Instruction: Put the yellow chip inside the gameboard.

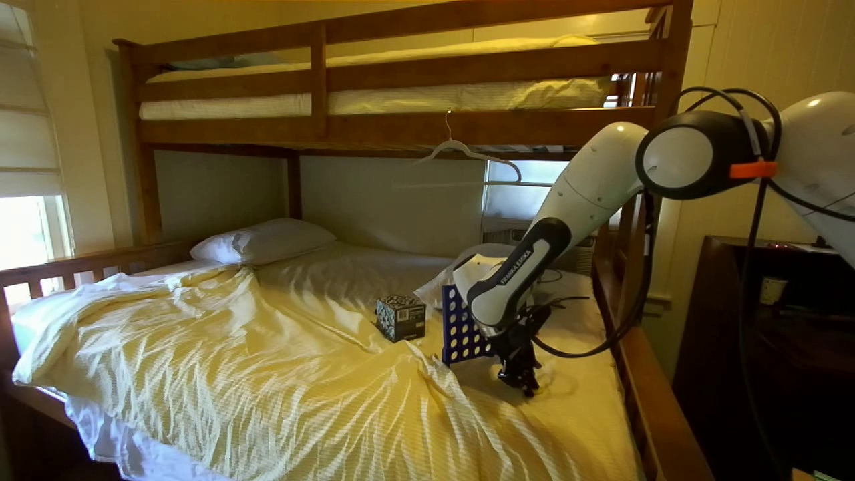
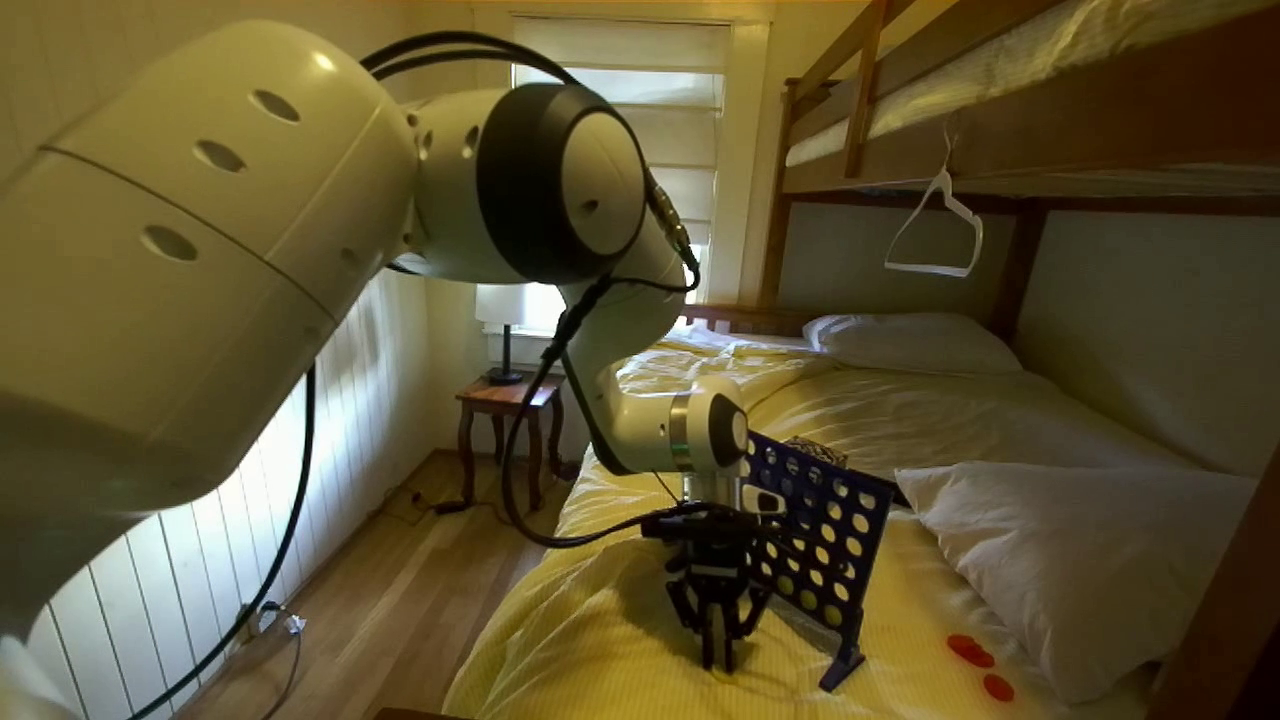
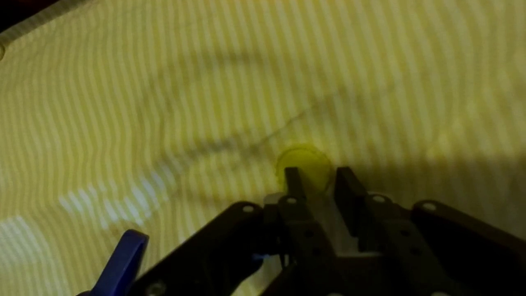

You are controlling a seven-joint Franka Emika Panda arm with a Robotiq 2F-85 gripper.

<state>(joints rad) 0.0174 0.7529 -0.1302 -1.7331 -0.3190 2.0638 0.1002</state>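
Bedding of soft-looking yellow-and-white striped cloth is spread as the working surface, and by it any push from above will probably be swallowed. Upon it is stood the gameboard, an upright navy-blue panel pierced by rows of round holes; it is judged light and easily tipped, so its frame should not be brushed. Just beside it, at its left in an exterior view, the black two-fingered pincer is pointed down at a slant, low over the cloth. Its fingers are set partly apart, and nothing is seen clasped between them. At the fingertips the yellow chip, a round disc apparently of thin, hard plastic, is seen lying flat on the bedding; it is partly hidden by the finger at left in the wrist view, and whether it is touched cannot be told.

It should be found very light, stiff, rather slick and hardly fragile. Since the gap looks narrower than the disc, a wider spread will probably be needed. The chip is best taken by opposite points of its rim, with the fingertips pressed slightly into the cloth; if pinched too high, its thin edge could be lost.
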